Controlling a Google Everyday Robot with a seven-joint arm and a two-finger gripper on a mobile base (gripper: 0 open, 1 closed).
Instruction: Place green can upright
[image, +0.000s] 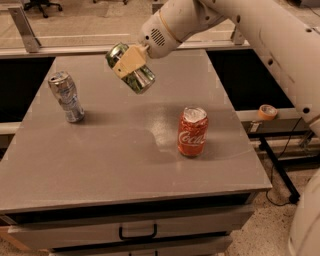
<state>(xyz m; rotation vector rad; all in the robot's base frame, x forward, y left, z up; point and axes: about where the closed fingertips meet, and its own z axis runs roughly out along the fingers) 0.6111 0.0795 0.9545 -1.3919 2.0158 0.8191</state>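
Observation:
The green can (140, 79) hangs in the air above the middle back of the grey table (115, 150), tilted with one silver end toward the upper left and the other toward the lower right. My gripper (129, 62) is shut on the green can around its middle, with a cream finger (131, 60) across its side. The white arm comes in from the upper right.
A silver, pale-blue dented can (66, 96) stands upright at the table's left. A red Coca-Cola can (193, 131) stands upright right of centre. A drawer with a black handle (137, 233) is under the table front. An orange tape roll (267, 111) sits on a rail at the right.

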